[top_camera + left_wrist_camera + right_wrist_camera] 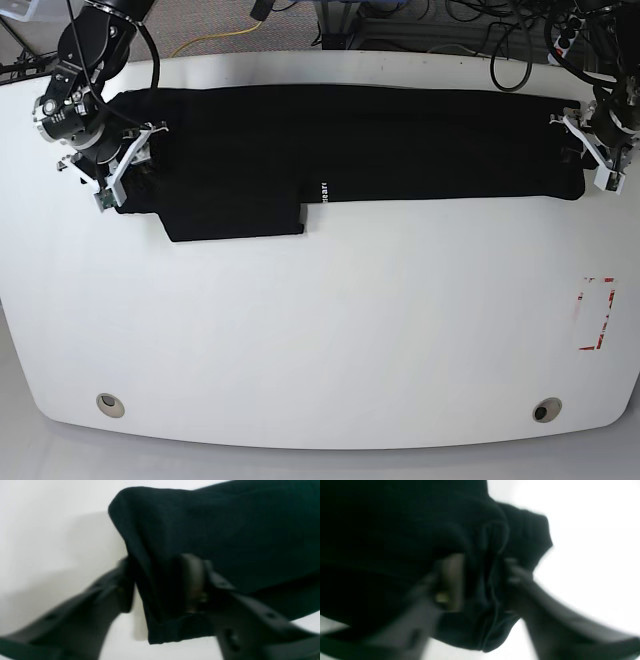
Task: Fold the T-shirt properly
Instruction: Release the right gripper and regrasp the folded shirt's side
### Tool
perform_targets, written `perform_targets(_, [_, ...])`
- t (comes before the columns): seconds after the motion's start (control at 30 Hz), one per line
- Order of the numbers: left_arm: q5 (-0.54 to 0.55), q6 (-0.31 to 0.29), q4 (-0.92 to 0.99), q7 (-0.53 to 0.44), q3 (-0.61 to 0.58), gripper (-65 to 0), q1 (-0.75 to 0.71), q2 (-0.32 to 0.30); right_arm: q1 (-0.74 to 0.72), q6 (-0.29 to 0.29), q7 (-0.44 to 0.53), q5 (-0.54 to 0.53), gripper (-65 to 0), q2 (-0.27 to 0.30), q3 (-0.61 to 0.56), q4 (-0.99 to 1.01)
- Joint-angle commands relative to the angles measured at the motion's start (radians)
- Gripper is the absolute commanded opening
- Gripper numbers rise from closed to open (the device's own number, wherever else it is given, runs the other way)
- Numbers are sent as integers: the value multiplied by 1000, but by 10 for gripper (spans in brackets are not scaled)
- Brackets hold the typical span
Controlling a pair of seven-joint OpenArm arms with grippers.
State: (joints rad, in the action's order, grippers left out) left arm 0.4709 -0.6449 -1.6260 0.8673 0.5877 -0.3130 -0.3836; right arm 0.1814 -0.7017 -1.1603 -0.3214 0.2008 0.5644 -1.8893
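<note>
The black T-shirt point(350, 140) lies as a long folded band across the far half of the white table, with a sleeve part point(235, 215) sticking out toward me at its left. My left gripper point(600, 150) is at the band's right end. In the left wrist view its jaws point(160, 585) stand apart, a hemmed fold of the T-shirt point(225, 530) hangs between them, and a gap shows beside one finger. My right gripper point(120, 165) is at the band's left end. Its jaws point(485, 577) are also apart around bunched T-shirt cloth point(382, 542), blurred.
The white table point(320, 330) is rounded at its near edge and has two round grommets point(110, 404) point(545, 409) near the front. A red-and-white marking point(597, 313) is on the right side. Cables and equipment point(400, 20) lie beyond the far edge.
</note>
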Motion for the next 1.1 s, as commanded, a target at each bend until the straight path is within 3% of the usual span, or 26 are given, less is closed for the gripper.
perform_targets(0.0, [12,-10,-18,5,13,-322,2,-22,7,4,13,-12,-216,-8,35,-57])
perform_targets(0.1, [15,-53,-40,69,22,-324,11,-22,17,4,3,-32,-106,-36,99,-102])
perform_targets(0.2, [15,-53,-102,135,102,-324,11,-15,19,4,-16,-129,-116,-37,147,-103])
perform_targets(0.33, [22,-53,-165,241,177,-324,61,54,-1,4,-20,-261,-135,-2,147,-97])
perform_targets(0.43, [18,-53,-204,309,203,-324,91,62,-33,4,-20,-279,-149,4,107,-80])
perform_targets(0.63, [13,-53,-216,320,202,-325,139,88,-181,4,-20,-278,-178,7,19,93])
perform_targets(0.87, [13,-53,-211,320,202,-325,139,90,-377,29,-11,-278,-176,76,-53,434])
perform_targets(1.07, [13,-53,-210,318,203,-325,137,90,-477,29,52,-278,-176,119,-142,661])
